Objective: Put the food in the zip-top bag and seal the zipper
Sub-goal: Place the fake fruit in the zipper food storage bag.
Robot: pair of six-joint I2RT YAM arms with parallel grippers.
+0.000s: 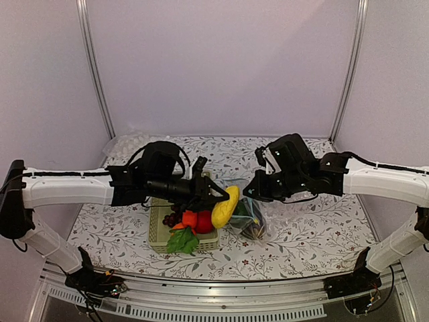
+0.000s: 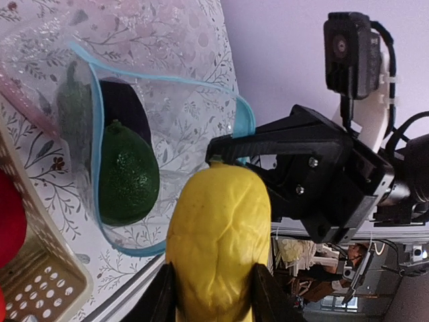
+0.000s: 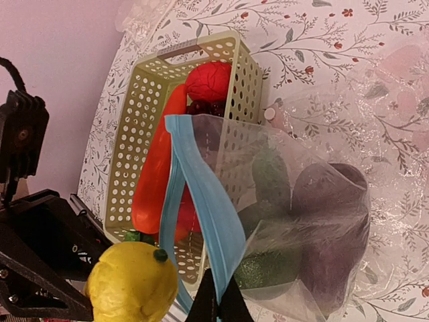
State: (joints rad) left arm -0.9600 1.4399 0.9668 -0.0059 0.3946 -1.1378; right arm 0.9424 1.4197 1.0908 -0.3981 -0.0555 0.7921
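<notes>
the left claw (image 2: pixel 216 295) pinches a yellow squash just outside the open mouth of the zip-top bag (image 3: pixel 315 168). the bag lies on the counter (image 1: pixel 315 235), right of the green basket (image 3: pixel 141 114). the right claw (image 3: pixel 218 302) is pressed together on the blue zipper (image 3: pixel 201 194), holding the mouth up. an eggplant (image 3: pixel 335 215) and a dark green vegetable (image 2: pixel 127 174) sit inside. the squash could snag the limp rim and fold it shut, or the thin strip could slip free. the bag's far end is hard to make out.
</notes>
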